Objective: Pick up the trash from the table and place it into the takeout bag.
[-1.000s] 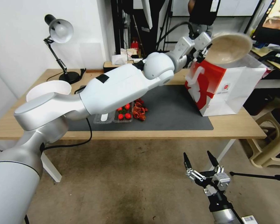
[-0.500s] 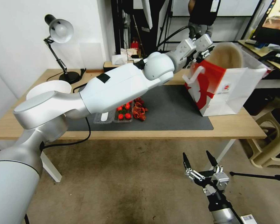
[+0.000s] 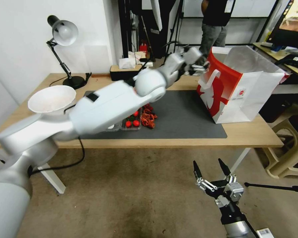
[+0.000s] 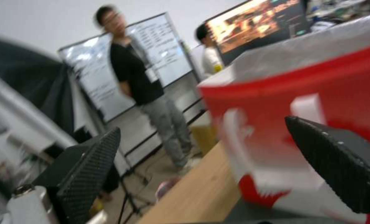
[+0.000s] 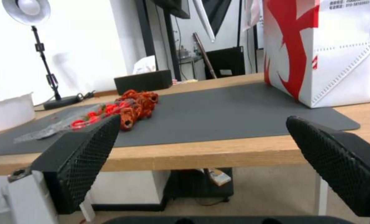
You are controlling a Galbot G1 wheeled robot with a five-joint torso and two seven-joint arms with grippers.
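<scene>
The takeout bag (image 3: 245, 91), white with a red printed side, stands open on the right end of the table (image 3: 248, 135). My left gripper (image 3: 198, 67) hovers open and empty just beside the bag's upper red side (image 4: 317, 93), with nothing between its fingers (image 4: 89, 168). Trash lies on the dark grey mat (image 3: 185, 115): a clear plastic pack with red pieces (image 3: 130, 121) and an orange-red clump (image 3: 148, 117) touching it. A white bowl (image 3: 51, 98) sits at the table's left. My right gripper (image 3: 212, 170) hangs open just in front of the table's front edge, facing the clump (image 5: 137, 102) and the bag (image 5: 330, 53).
A desk lamp (image 3: 64, 33) and a black box (image 3: 124, 71) stand along the table's back edge. A black cable (image 3: 73, 158) hangs over the front left. A beige plastic stool (image 3: 288, 155) is right of the table.
The left gripper has let go of the beige bowl, which sank into the bag out of sight. The left arm has drawn back slightly leftward, off the bag's mouth. The right arm barely moved.
</scene>
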